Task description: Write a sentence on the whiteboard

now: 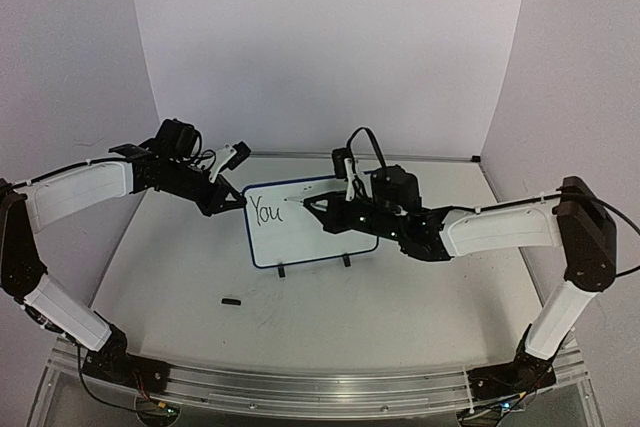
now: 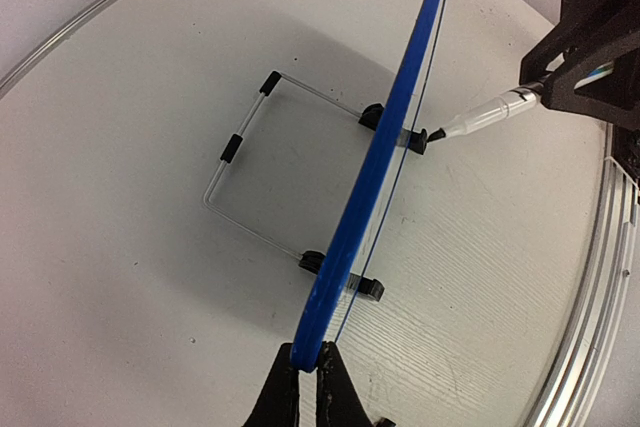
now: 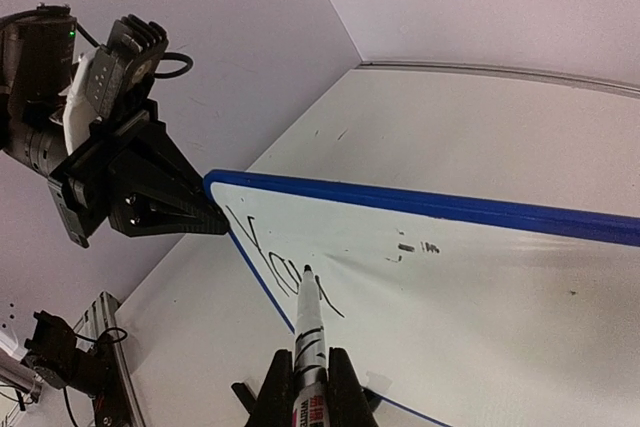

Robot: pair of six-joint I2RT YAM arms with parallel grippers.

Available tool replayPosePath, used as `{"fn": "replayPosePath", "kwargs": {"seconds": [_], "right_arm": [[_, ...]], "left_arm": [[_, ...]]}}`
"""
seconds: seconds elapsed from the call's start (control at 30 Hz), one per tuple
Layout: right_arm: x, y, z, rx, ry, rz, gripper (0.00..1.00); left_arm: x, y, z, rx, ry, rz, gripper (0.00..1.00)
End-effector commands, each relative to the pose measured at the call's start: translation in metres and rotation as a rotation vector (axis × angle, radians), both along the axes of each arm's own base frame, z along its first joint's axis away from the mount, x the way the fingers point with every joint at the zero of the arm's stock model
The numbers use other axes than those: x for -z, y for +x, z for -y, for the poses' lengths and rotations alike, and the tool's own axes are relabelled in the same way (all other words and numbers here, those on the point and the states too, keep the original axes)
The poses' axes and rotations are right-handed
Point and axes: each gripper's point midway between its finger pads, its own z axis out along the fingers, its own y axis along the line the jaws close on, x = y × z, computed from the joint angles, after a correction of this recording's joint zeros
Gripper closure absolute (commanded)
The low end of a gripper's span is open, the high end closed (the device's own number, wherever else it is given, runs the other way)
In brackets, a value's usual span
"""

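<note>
The whiteboard (image 1: 310, 232), white with a blue frame and two black feet, stands at the table's middle. It shows edge-on in the left wrist view (image 2: 385, 157) and wide in the right wrist view (image 3: 480, 277). The sentence (image 1: 266, 210) reads "You" near the board's top left corner and also shows in the right wrist view (image 3: 280, 262). My left gripper (image 1: 240, 192) is shut on the board's top left corner (image 2: 308, 359). My right gripper (image 3: 303, 392) is shut on the black-and-white marker (image 3: 307, 332). The marker's tip (image 1: 290, 201) sits at the board just right of "You".
A small black marker cap (image 1: 231, 300) lies on the table in front of the board. A wire stand (image 2: 245, 177) props the board from behind. Faint smudges (image 3: 412, 249) mark the board's middle. Walls close in at the back and sides.
</note>
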Motion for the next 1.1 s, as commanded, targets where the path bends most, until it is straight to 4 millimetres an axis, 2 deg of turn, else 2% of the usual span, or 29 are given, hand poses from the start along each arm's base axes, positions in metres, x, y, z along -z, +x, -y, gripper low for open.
{"fn": "replayPosePath", "kwargs": {"seconds": [0.0, 0.5, 1.07], "right_arm": [[-0.02, 0.01, -0.008, 0.011, 0.043, 0.045, 1.0], [-0.012, 0.019, -0.009, 0.05, 0.028, 0.042, 1.0], [-0.001, 0.019, 0.01, 0.113, 0.004, 0.024, 1.0]], "left_arm": [[0.005, 0.003, -0.006, -0.006, 0.053, 0.031, 1.0], [0.007, 0.003, -0.005, -0.003, 0.055, 0.029, 1.0], [0.008, 0.003, -0.005, -0.002, 0.058, 0.024, 1.0]]}}
